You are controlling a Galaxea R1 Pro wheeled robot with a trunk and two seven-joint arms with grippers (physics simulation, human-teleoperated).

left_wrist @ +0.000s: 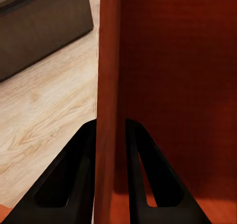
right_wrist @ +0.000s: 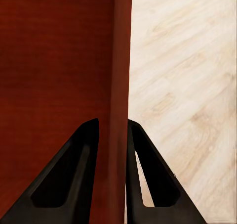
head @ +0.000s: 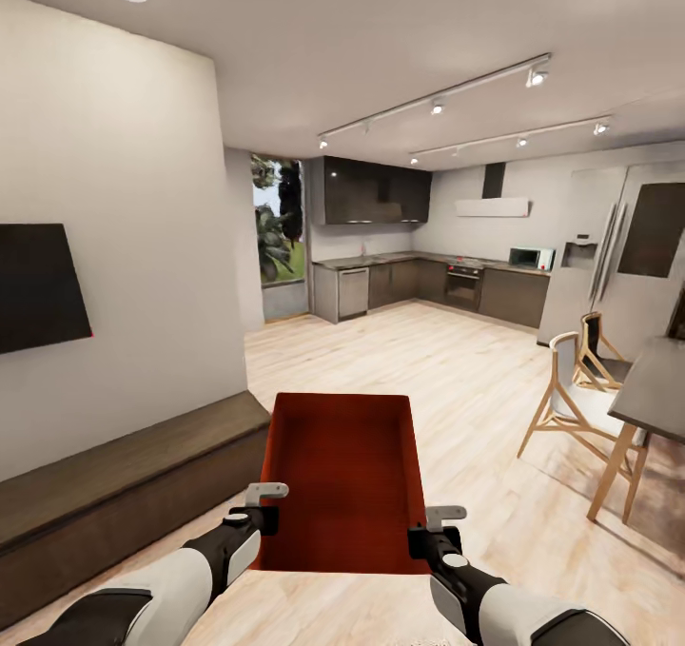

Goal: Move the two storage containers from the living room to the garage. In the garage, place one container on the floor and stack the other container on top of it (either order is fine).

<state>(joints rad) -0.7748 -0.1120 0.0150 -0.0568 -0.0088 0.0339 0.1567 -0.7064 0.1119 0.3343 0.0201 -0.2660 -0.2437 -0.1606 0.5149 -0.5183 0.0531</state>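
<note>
Transport stage, early, as I judge it: one storage container (head: 347, 465) is off the floor and carried between both arms at lower centre of the head view, open side up, its near end level with the wrists. Left gripper (head: 265, 506) is clamped narrow on the container's left wall; the left wrist view shows the thin orange-red wall (left_wrist: 107, 110) pinched between the two dark fingers (left_wrist: 79, 174). Right gripper (head: 436, 524) holds the right wall (right_wrist: 118, 100) in the same manner, one finger inside and one outside.

Outstanding, on this evidence: delivery to the garage, setting this bin down on the grey floor, and fetching and stacking the second one.

Surface: light wood plank floor (head: 447, 380), unobstructed ahead.

Room: open-plan space. Low dark bench (head: 114, 484) along the white wall at lower left, black wall screen (head: 38, 284) above it. Kitchen units (head: 428, 280) with oven and microwave at centre, window at upper centre-left, fridge (head: 609, 246) at right. Wooden chairs (head: 571, 399) and a table edge at right, near the route
</note>
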